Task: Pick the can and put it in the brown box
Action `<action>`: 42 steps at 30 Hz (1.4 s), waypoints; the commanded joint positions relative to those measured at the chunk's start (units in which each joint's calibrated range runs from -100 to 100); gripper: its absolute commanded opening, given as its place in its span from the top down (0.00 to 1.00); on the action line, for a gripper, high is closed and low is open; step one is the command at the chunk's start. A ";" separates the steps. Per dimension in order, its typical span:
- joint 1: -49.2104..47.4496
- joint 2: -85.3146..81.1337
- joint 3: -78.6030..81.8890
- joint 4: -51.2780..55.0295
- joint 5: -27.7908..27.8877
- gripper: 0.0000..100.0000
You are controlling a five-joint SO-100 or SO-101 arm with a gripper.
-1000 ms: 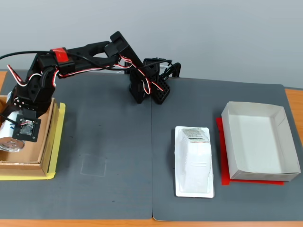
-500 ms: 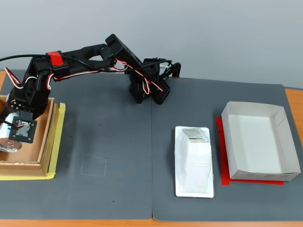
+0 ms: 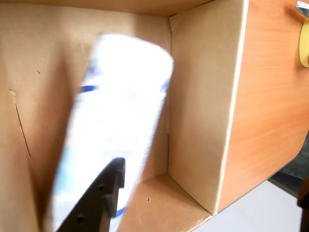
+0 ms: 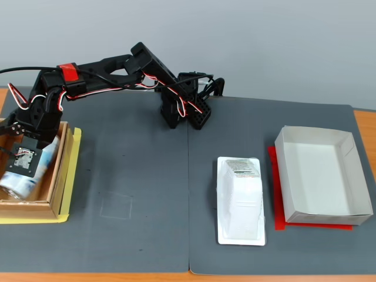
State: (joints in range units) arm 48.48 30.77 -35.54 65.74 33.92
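The white can with light-blue graphics lies tilted inside the brown box at the table's left edge, its silver end pointing to the front left. My gripper hangs right above it. In the wrist view the can is a blurred shape on the floor of the brown box. One black finger crosses in front of it, and the other shows only as a dark sliver at the right edge. The jaws stand wide apart and do not clamp the can.
A yellow sheet lies under the brown box. A white plastic tray package rests mid-right on the dark mat. A white rectangular box stands on a red sheet at the right. The arm's base is at the back centre.
The gripper opened and let go of the can, which swung from lying nearly front-to-back to tilted inside the brown box. The wrist stayed at about the same height and the arm shifted a little left.
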 commanded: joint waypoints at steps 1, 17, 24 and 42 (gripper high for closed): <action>0.42 -0.74 -3.19 -0.70 -0.31 0.60; -1.77 -6.50 2.33 -0.52 -4.89 0.87; -6.73 -20.31 15.63 -0.52 -12.81 0.99; -26.96 -62.07 47.85 -0.70 -28.50 0.99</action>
State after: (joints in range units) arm 26.09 -21.98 6.71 65.74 6.37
